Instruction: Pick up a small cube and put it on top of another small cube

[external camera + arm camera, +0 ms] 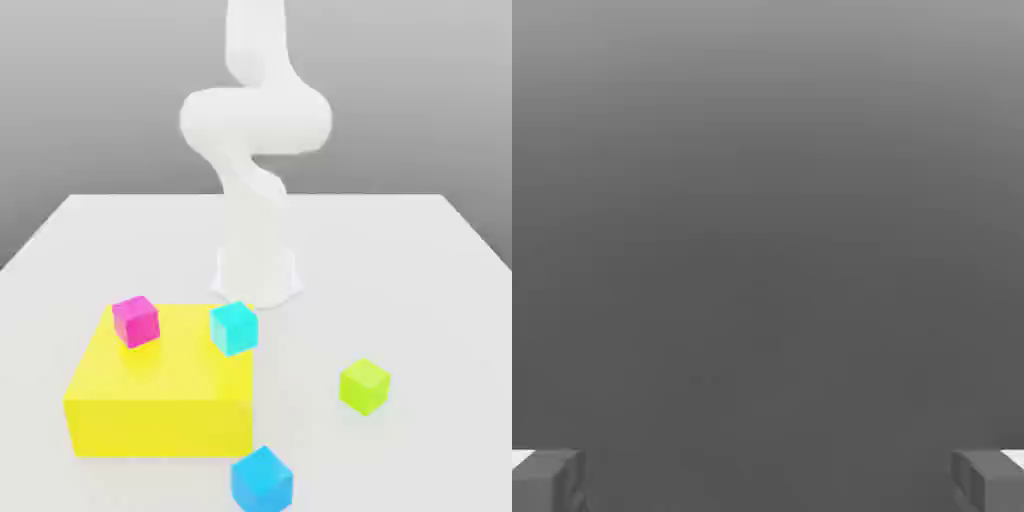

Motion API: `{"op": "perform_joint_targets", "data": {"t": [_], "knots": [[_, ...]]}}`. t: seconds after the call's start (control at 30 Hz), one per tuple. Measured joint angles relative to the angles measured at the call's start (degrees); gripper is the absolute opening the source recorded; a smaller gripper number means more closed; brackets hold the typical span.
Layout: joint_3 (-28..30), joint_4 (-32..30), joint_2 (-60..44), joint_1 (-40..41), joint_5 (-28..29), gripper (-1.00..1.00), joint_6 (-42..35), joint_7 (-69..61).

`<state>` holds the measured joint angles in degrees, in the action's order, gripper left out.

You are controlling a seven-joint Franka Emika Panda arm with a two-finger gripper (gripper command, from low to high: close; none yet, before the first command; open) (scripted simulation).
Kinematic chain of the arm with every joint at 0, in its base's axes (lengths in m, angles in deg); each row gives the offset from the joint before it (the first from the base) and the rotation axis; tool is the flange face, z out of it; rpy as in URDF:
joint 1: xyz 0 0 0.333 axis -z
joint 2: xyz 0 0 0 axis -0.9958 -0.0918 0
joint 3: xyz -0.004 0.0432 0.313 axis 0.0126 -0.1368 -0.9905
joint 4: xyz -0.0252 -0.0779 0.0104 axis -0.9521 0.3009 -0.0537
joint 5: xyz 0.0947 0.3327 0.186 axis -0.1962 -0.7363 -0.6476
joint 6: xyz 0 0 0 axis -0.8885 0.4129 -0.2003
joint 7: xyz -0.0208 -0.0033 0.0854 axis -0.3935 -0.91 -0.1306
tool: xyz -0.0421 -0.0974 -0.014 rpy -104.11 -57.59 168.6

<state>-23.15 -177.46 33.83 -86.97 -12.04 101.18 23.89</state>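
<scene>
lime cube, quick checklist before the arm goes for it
1. Lime cube free on the table, nothing touching it: ok.
2. Gripper open, fingers wide apart in the hand view: ok.
3. Gripper holding nothing: ok.
4. Gripper above the lime cube: not ok, the hand view faces grey backdrop.
5. Stacking targets: cyan cube and pink cube sit on the yellow block, blue cube on the table: ok.

Exterior view: bright, even, diffuse light, soft-focus render. White table (440, 300) near overexposed, arm (255, 120) washed out against the grey gradient backdrop. Faint soft shadows under the cubes, no hard glare. Hand view: dim, smooth grey gradient, darker toward the bottom, fingertips (547, 480) soft-edged.
</scene>
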Motion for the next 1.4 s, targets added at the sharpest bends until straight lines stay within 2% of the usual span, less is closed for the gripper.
{"op": "perform_joint_targets", "data": {"t": [0.43, 0.6, 0.77, 0.87, 0.9, 1.13, 1.4], "knots": [[-4.13, -20.24, -26.28, -12.70, -3.65, 0.00, 19.26, -11.31], [-7.65, -28.86, -38.57, -16.50, -0.80, 0.00, 28.16, -13.06], [-4.81, -28.81, -49.26, -18.55, 5.49, 0.00, 36.63, -9.32], [-1.53, -27.76, -55.47, -21.66, 6.51, 0.00, 41.77, -8.50], [-0.98, -27.57, -56.58, -22.19, 6.70, -1.00, 42.69, -8.32], [-0.96, -27.60, -56.38, -22.17, 6.95, -1.00, 42.50, -8.11], [-4.02, -29.77, -42.15, -21.01, 1.46, -1.00, 30.58, -13.17]]}}
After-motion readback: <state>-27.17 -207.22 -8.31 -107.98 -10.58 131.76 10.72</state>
